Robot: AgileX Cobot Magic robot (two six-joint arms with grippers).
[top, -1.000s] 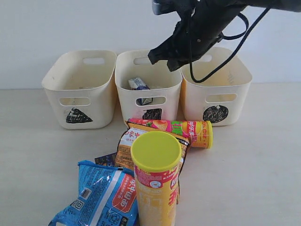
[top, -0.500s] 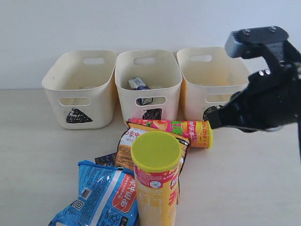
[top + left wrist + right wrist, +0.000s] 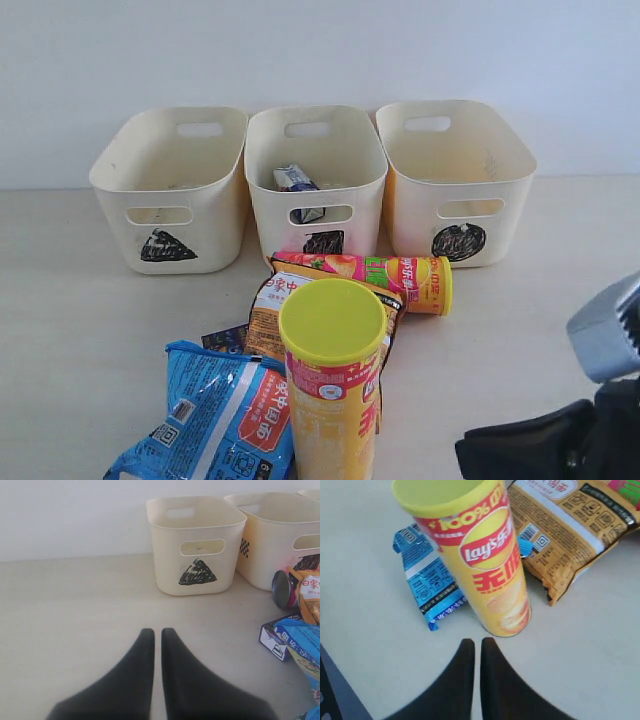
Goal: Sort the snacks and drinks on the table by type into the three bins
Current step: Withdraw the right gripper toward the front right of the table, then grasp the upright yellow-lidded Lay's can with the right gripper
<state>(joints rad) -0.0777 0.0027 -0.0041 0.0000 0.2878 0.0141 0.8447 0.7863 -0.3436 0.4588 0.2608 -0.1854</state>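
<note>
Exterior view. Found the right arm (image 3: 560, 450) down at the near right corner; a second ago reached over the square-marked bin (image 3: 315, 215), half a second ago passed the circle-marked bin (image 3: 455, 185). Counted one white carton (image 3: 295, 178) inside the square-marked bin, unmoved throughout. Saw no contents in the triangle-marked bin (image 3: 170, 195) or the circle-marked bin. Logged on the table (image 3: 80, 300): pink tube (image 3: 360, 270) lying just before the square-marked bin, orange bag (image 3: 268, 310) touching it, yellow tube (image 3: 335, 400) upright in front, blue bag (image 3: 215, 420) beside, purple carton (image 3: 225, 338) partly hidden behind the blue bag.

Left wrist view. Found the left gripper (image 3: 153, 632) closed, empty, over bare table, well apart from the triangle-marked bin.

Right wrist view. Found the right gripper (image 3: 472, 642) closed, empty, tips near the yellow tube's base. Judged one drink sorted, five items outstanding; must open before any pickup.
</note>
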